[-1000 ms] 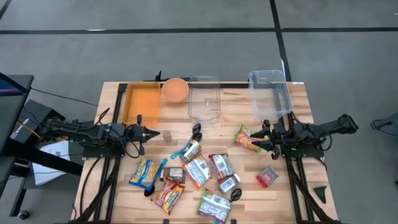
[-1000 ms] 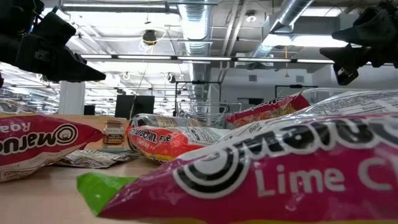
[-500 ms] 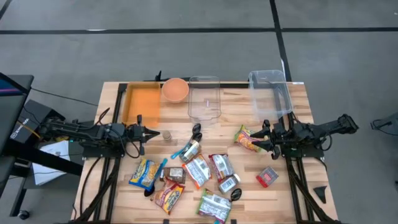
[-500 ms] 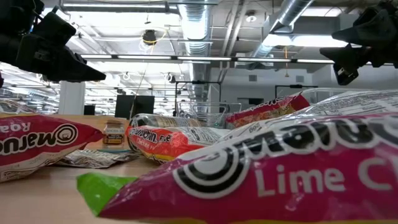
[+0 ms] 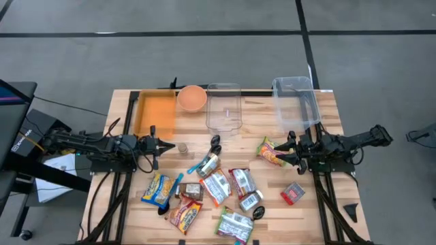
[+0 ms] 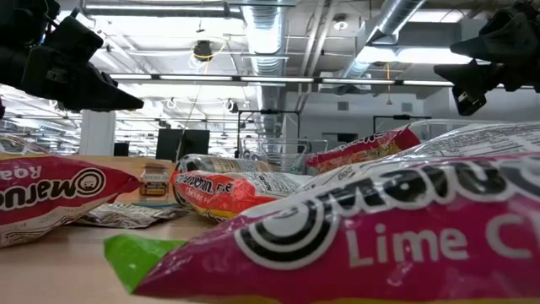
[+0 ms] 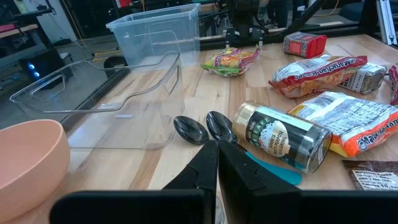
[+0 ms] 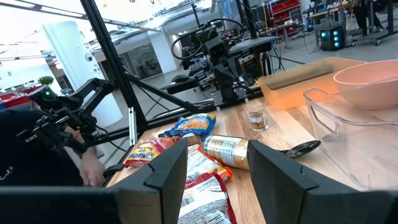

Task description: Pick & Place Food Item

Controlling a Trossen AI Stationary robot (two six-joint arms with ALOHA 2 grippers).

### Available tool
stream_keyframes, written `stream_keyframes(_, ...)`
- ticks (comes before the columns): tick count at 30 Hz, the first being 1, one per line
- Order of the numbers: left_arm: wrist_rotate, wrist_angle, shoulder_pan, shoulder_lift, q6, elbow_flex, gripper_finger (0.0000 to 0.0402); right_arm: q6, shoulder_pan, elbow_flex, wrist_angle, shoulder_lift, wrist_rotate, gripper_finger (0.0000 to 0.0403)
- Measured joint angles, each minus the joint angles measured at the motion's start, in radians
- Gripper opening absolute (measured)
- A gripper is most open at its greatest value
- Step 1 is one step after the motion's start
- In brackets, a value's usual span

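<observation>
My right tool (image 5: 287, 149), jaws parted and empty, hovers just beside the green-yellow snack packet (image 5: 270, 151) on the bench (image 5: 259, 116); my left tool (image 5: 163, 145) waits clenched. The slick wrapper might slip, probably crumpling if pinched near an edge.

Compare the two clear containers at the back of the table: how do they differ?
The clear dish is shallow with rounded corners and handle-like ends, sitting mid-table beside the pink bowl. The clear bin is taller and straight-walled, sitting toward the right edge. The dish is smaller; the bin reaches farther back and forward. Both are transparent, upright and look empty.
</observation>
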Motion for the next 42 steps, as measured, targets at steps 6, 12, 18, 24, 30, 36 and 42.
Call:
stream_keyframes(6,0.000,0.000,0.000,0.000,0.000,0.000,0.0007,0.000,0.000,0.000,0.000,0.000,0.000,0.0163)
stream_keyframes(12,0.000,0.000,0.000,0.000,0.000,0.000,0.0007,0.000,0.000,0.000,0.000,0.000,0.000,0.0163)
stream_keyframes(18,0.000,0.079,0.000,0.000,0.027,0.000,0.0007,0.000,0.000,0.000,0.000,0.000,0.000,0.0163)
stream_keyframes(24,0.000,0.180,0.000,0.000,0.031,0.000,0.0007,0.000,-0.004,0.000,0.004,0.000,0.025,0.0163)
stream_keyframes(30,0.000,0.245,0.000,0.000,0.031,0.000,0.0007,0.000,-0.023,0.000,0.062,0.000,0.077,0.0163)
stream_keyframes(36,0.000,0.282,0.000,0.001,0.037,0.000,0.0007,-0.101,-0.053,0.000,0.218,0.000,0.083,0.0163)
stream_keyframes(42,0.000,0.475,0.000,0.000,0.030,0.000,0.0007,-0.113,-0.066,0.000,0.313,0.000,0.057,0.0163)
